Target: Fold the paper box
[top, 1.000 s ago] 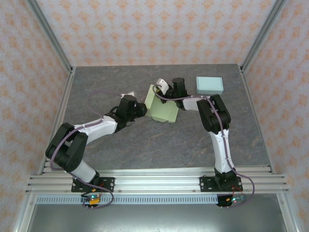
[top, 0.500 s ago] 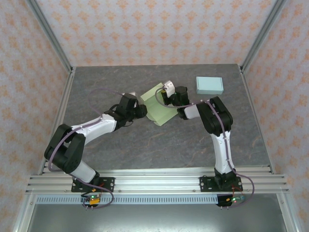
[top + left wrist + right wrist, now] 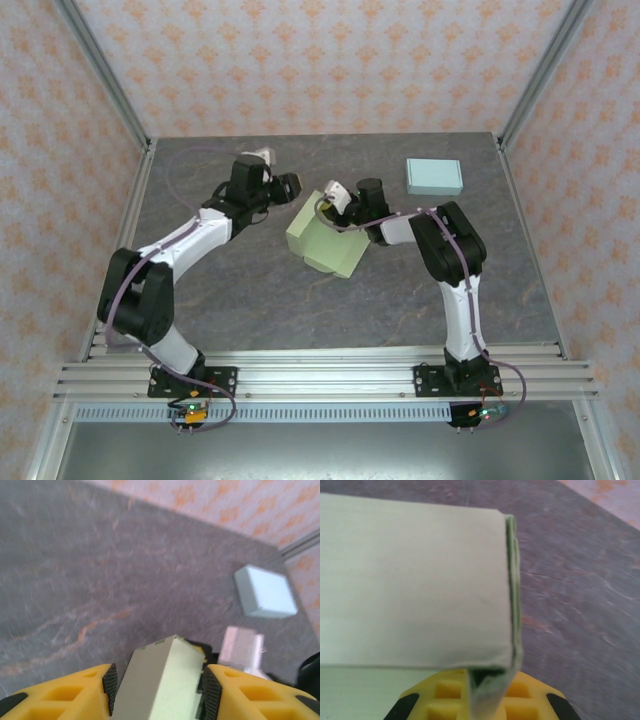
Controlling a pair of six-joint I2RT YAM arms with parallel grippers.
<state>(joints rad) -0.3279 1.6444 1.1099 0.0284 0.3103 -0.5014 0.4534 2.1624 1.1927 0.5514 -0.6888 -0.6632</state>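
Note:
The pale green paper box (image 3: 325,240) lies mid-table, partly folded into a block. My right gripper (image 3: 345,198) is at its far edge, shut on a thin wall of the box (image 3: 492,690) that runs between its yellow fingers. My left gripper (image 3: 287,185) hovers just off the box's far-left corner, apart from it and open. In the left wrist view, the box (image 3: 160,680) shows in the gap between the black pads (image 3: 109,687), and neither pad is pressed against it.
A closed pale blue box (image 3: 434,177) stands at the back right, also seen in the left wrist view (image 3: 264,592). Patterned walls and metal posts enclose the dark marbled table (image 3: 250,290). The white part of the right wrist (image 3: 241,645) sits just beyond the green box.
My left gripper has let go, opened and drawn back to the far left of the box. The right gripper stayed shut on the box, which turned and shifted slightly.

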